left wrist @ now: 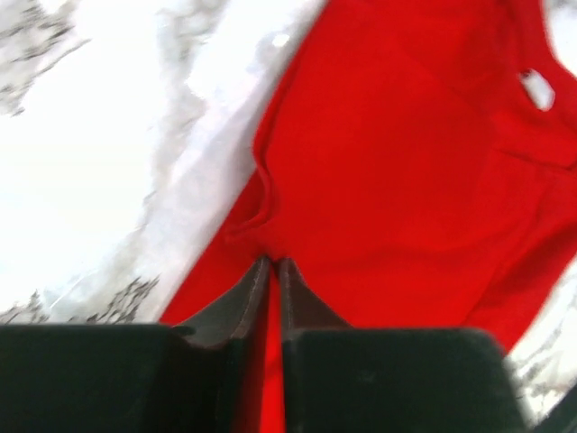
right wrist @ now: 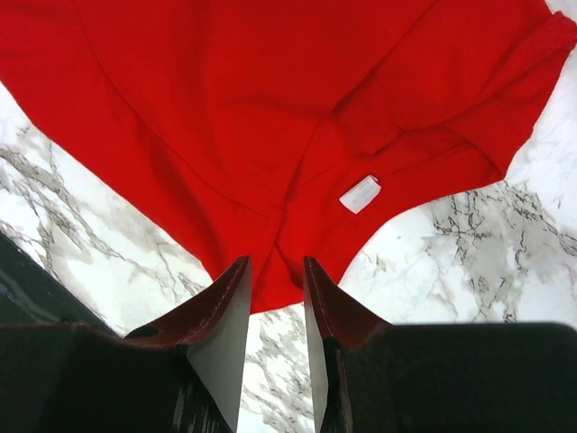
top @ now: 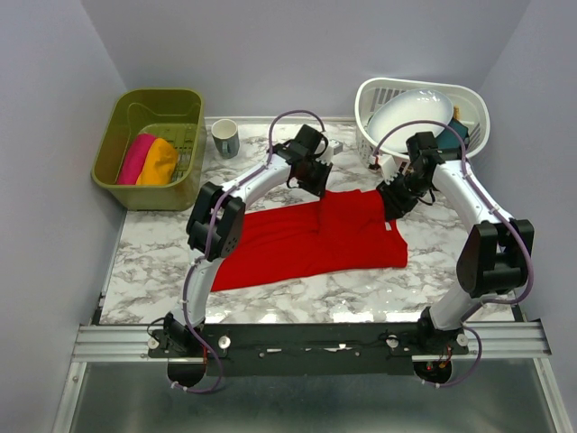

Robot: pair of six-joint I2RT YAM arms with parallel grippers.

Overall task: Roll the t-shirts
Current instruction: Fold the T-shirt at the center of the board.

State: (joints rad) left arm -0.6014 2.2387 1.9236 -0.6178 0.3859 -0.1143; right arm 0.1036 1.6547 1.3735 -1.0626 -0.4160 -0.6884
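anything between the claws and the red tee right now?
Nothing visible. The left claw is nearly shut on the far edge of the red t-shirt, with cloth bunched at its tips. The right claw stands open over the edge near the neck label. Only bare table lies around them.

Bright red t-shirt point(top: 306, 239), grey-veined white marble table point(top: 297, 302), olive-green bin point(top: 144, 194), pink tee point(top: 135, 158), orange tee point(top: 159, 162).

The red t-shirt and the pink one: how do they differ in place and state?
The red t-shirt lies spread out on the table; the pink one sits bundled up in the green bin. The red t-shirt lies alone; the pink one is beside an orange one. Both are plain, single-colour cloth.
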